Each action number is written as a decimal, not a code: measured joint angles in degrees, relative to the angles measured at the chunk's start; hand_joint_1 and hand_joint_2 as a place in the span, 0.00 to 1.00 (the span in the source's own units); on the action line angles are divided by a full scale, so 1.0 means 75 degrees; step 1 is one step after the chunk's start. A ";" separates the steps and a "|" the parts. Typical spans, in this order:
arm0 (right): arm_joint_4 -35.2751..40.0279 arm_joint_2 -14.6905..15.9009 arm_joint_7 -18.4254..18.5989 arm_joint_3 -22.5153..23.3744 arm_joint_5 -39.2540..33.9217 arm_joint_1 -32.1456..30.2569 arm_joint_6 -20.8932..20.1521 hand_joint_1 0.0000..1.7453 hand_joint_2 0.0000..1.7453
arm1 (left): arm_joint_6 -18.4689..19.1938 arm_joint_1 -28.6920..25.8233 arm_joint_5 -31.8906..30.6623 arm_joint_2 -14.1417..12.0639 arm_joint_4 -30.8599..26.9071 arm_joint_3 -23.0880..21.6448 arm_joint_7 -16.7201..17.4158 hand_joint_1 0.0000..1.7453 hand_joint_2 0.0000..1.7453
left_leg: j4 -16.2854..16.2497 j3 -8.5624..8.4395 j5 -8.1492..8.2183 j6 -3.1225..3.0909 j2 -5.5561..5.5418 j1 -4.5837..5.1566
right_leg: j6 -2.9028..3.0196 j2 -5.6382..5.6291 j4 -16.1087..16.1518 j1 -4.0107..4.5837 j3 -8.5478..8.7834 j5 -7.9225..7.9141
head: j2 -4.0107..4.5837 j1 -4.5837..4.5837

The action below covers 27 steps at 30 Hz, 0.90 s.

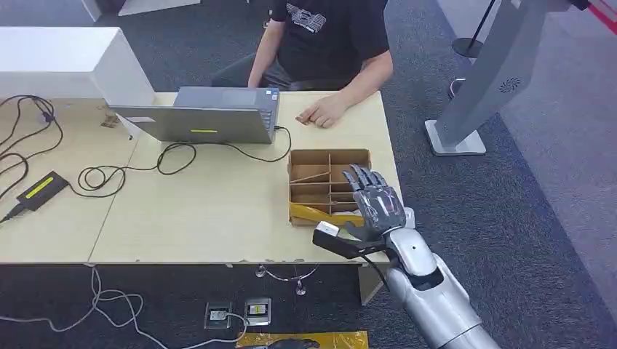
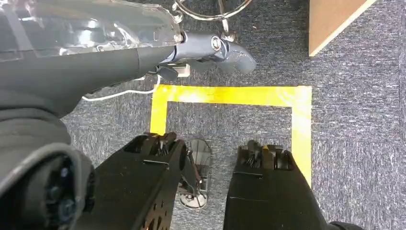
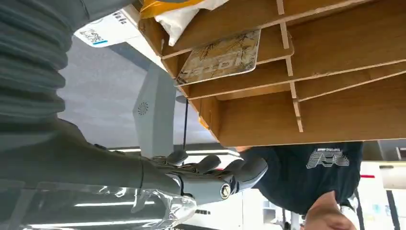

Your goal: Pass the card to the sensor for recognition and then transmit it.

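Note:
A patterned card (image 3: 222, 57) marked HOTEL lies in a compartment of the cardboard divider box (image 1: 313, 163) (image 3: 335, 110) at the table's right end. My right hand (image 1: 375, 203) (image 3: 210, 175) hovers over the box's right side, fingers spread, holding nothing. The grey sensor stand (image 1: 487, 80) (image 3: 153, 115) rises from the carpet to the right of the table, beyond the box. My left hand (image 2: 210, 48) hangs beside my body over the floor with its thumb stretched out and nothing in it.
A person sits at the far side, one hand (image 1: 324, 113) resting on the table (image 1: 218, 218) near the box. A laptop (image 1: 204, 116), looped cables (image 1: 131, 174) and a black device (image 1: 40, 190) lie to the left. A yellow packet (image 1: 313, 213) fills the box's near edge.

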State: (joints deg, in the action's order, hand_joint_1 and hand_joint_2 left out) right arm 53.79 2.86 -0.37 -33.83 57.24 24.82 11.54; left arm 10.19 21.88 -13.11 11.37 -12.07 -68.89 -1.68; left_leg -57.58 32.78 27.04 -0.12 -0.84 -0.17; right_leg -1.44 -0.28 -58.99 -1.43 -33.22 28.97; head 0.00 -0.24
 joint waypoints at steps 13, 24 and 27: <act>0.0000 -0.0119 -0.0006 -0.0009 0.0070 -0.0176 -0.0047 0.00 1.00 | -0.0012 0.0000 0.0006 -0.0029 0.0000 0.0184 0.0070 0.00 0.00 | 0.0000 0.0000 0.0000 0.0000 0.0000 0.0000 | 0.0000 0.0000 0.0000 0.0000 -0.0001 0.0000 | 0.0000 -0.0003; 0.0000 -0.0192 -0.0052 -0.0017 0.0070 -0.0203 -0.0114 0.00 1.00 | -0.0055 -0.0003 0.0070 -0.0041 0.0000 0.0292 0.0157 0.00 0.00 | 0.0000 0.0001 0.0000 0.0000 -0.0001 0.0000 | 0.0000 0.0002 0.0000 0.0000 0.0000 0.0000 | 0.0000 0.0000; 0.0000 -0.0192 -0.0050 -0.0017 0.0070 -0.0200 -0.0114 0.00 1.00 | -0.0085 -0.0005 0.0070 -0.0041 0.0000 0.0361 0.0172 0.00 0.00 | 0.0000 0.0001 0.0000 0.0000 -0.0001 0.0000 | 0.0000 0.0001 -0.0001 0.0000 0.0000 0.0000 | 0.0000 0.0000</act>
State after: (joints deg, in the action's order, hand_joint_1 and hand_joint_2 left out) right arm 53.79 1.42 -0.74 -33.97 57.77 23.33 10.69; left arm 9.55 21.84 -12.59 11.06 -12.07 -66.18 -0.39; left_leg -57.58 32.79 27.04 -0.12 -0.85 -0.17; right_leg -1.44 -0.28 -58.99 -1.42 -33.22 28.97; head 0.00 -0.24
